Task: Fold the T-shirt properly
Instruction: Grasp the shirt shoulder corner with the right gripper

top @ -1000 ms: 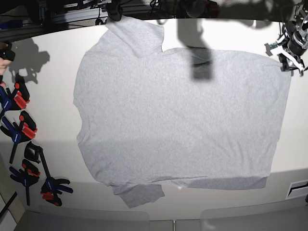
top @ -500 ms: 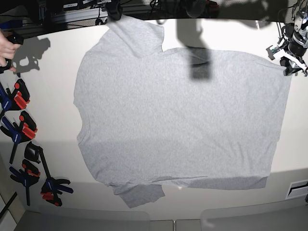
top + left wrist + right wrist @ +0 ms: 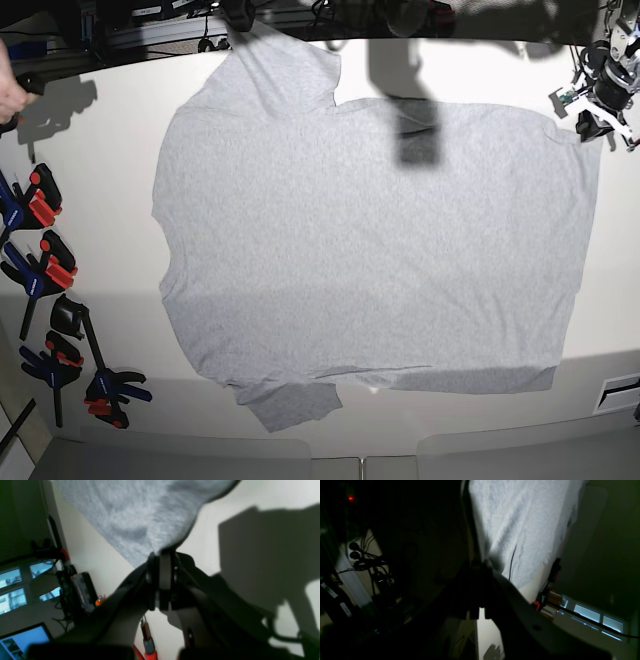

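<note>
- We have the T-shirt (image 3: 370, 240) spread flat across the pale desk (image 3: 100, 200), plain grey side up, covering most of the surface; one sleeve reaches the far edge and the other lies near the front edge.
- Our left gripper (image 3: 161, 555) is closed, and the wrist view shows grey cloth pinched at its tip: a far corner of the hem, at the desk's right side in the base view (image 3: 590, 120). We judge this grip is meant to lift that edge for a fold.
- Our right gripper (image 3: 480, 563) is also closed, and its wrist view shows cloth bunching right at the tip, so we read it as holding the far sleeve; in the base view it sits in the dark at the far edge near that sleeve (image 3: 240, 20).
- Both grips sit on the same far edge, which suits drawing that side over toward the front; that is our reading, not something seen.
- A row of blue, black and orange clamps (image 3: 50, 320) lies along the desk's left edge, beside the shirt but apart from it.
- A person's hand (image 3: 8, 90) shows at the far left corner, well apart from the cloth.
- A dark block of shadow (image 3: 415, 110) falls across the shirt's upper part.
- Cables and dark equipment crowd the far edge behind the sleeve, so a lifted sleeve could snag there.
</note>
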You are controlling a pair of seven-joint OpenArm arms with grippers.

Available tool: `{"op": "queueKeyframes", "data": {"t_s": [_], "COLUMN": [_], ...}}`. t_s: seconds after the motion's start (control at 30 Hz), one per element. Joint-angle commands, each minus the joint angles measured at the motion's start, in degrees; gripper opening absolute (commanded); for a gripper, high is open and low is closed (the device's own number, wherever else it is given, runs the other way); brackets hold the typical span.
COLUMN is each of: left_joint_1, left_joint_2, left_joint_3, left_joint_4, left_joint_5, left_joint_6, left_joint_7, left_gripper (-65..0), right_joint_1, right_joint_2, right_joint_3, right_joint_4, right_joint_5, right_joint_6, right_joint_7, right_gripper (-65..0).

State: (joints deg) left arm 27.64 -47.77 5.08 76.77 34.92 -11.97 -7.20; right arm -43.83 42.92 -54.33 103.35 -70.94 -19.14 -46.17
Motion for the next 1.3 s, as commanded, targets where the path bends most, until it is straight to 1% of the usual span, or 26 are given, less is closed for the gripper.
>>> {"op": "queueKeyframes", "data": {"t_s": [0.0, 0.2, 0.33, 0.4, 0.5, 0.6, 0.7, 0.83, 0.9, 0.93, 1.03, 1.1, 1.13, 1.17, 1.27], "left_joint_1": [1.1, 2.0, 2.0, 2.0, 2.0, 2.0, 2.1, 2.0, 2.1, 2.1, 2.1, 2.0, 2.1, 2.0, 2.0], "left_joint_2": [-0.2, -0.2, -0.2, -0.2, -0.2, -0.2, -0.9, -2.3, -2.6, -2.6, -2.6, -2.6, -2.6, -2.6, -2.6], "left_joint_3": [0.6, 0.6, 0.6, 0.6, 0.6, 0.6, 0.6, 0.6, 0.6, 0.6, 0.6, 0.6, 0.6, 0.6, 0.6], "left_joint_4": [0.7, 5.5, 7.6, 8.1, 8.1, 8.1, 8.1, 8.1, 8.1, 8.1, 8.2, 8.2, 8.2, 8.4, 9.4], "left_joint_5": [0.4, -0.9, -0.9, -0.9, -0.9, -0.9, -0.9, -0.9, -0.9, -0.9, -0.9, -0.9, -0.9, -0.9, -0.9], "left_joint_6": [-3.9, -3.8, -3.8, -3.8, -3.8, -3.8, -3.8, -3.3, -1.4, 0.6, 8.1, 13.3, 15.3, 16.7, 17.2], "left_joint_7": [-0.3, 0.8, 4.4, 6.0, 6.6, 9.4, 12.3, 13.6, 14.8, 16.3, 19.6, 19.8, 19.8, 19.5, 18.9], "left_gripper": [-65.0, -65.0, -65.0, -65.0, -65.0, -65.0, -65.0, -65.0, -65.0, -65.0, -65.0, -65.0, -65.0, -65.0, -65.0], "right_joint_1": [-0.8, -0.8, -0.8, -0.8, -0.8, -0.6, -0.6, -0.6, -0.6, -0.6, -0.6, -0.6, -0.6, -0.6, 0.0], "right_joint_2": [0.6, 0.6, 0.6, 0.6, 0.6, 0.6, 1.2, 2.4, 2.6, 2.6, 2.6, 2.6, 2.6, 2.6, 2.6], "right_joint_3": [-0.2, -0.2, -0.2, 0.0, 0.0, 0.0, 0.0, 0.6, 2.2, 3.4, 7.1, 9.6, 10.9, 12.1, 15.0], "right_joint_4": [0.9, 0.9, 0.9, 0.9, 0.9, 1.3, 2.6, 5.8, 7.1, 7.5, 8.5, 8.8, 8.8, 8.8, 8.8], "right_joint_5": [-1.1, -1.2, -3.7, -3.7, -3.7, -4.2, -5.7, -5.6, -5.4, -5.4, -4.3, -1.8, -0.9, 0.0, 2.8], "right_joint_6": [-1.0, -1.0, -1.6, -2.0, -2.0, -2.4, -2.9, -3.0, -3.0, -3.0, -3.4, -3.4, -3.4, -3.4, -3.4], "right_joint_7": [0.0, 0.0, -0.2, -0.2, -0.2, -0.5, -1.0, -1.4, -1.4, -1.4, -0.6, 1.4, 2.6, 3.5, 6.5], "right_gripper": [-65.0, -65.0, -65.0, -65.0, -65.0, -65.0, -65.0, -65.0, -65.0, -65.0, -65.0, -65.0, -65.0, -65.0, -65.0]}}
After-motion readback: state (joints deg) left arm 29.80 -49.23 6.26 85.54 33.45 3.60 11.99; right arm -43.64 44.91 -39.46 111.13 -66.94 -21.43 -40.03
